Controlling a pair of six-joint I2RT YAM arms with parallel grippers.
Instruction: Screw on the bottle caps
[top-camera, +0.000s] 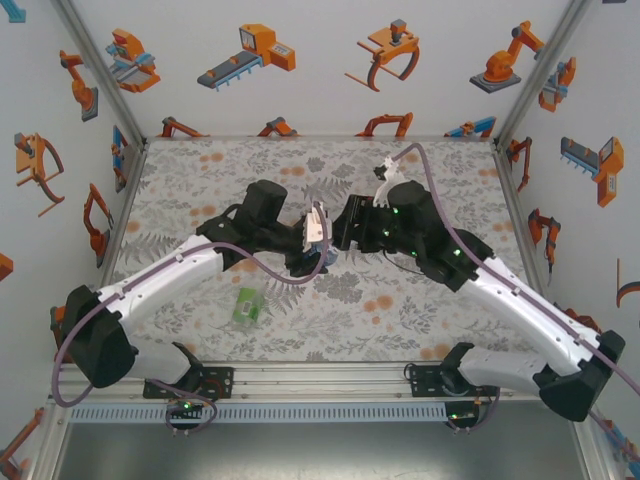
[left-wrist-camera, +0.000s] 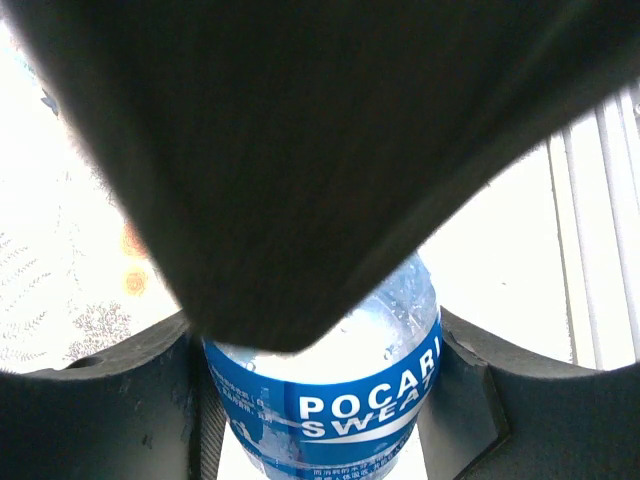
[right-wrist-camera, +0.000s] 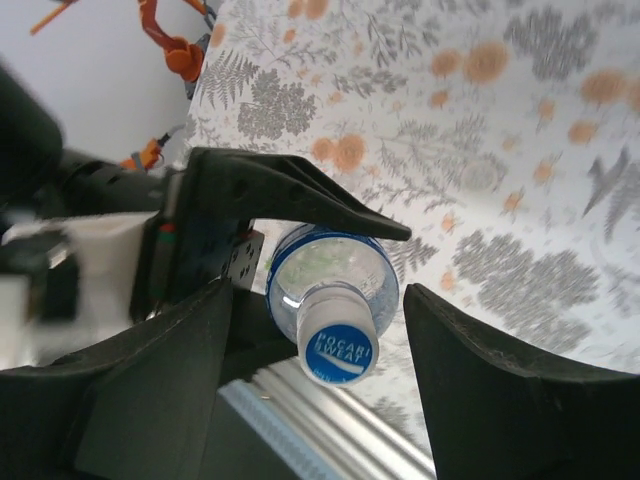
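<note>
Floral cloth in grey and orange covers the table (top-camera: 420, 300), and white walls printed with orange robot drawings (top-camera: 250, 55) close it in on the left, far and right sides. Over the middle of the table is the blue-labelled bottle (right-wrist-camera: 330, 275), clear plastic with white lettering on its band. A blue-and-white cap (right-wrist-camera: 338, 348) sits on its neck, pointing toward the right wrist camera. Whether the cap is fully tightened cannot be told.

The left gripper (left-wrist-camera: 320, 385) is clamped on the bottle's body, one dark finger pressed against each side of the label. The right gripper (right-wrist-camera: 320, 295) stands around the cap end with its jaws parted. One finger (right-wrist-camera: 150, 380) is to the left of the cap and the other to its right, with a gap showing on both sides, so it touches nothing.

From above, the two arms reach in from the near corners and meet nose to nose at the table's centre. A green-labelled bottle (top-camera: 247, 305) lies on its side on the cloth, near and left of the meeting point, well apart from both grippers. A slotted aluminium rail (top-camera: 320, 380) runs along the near edge of the table
</note>
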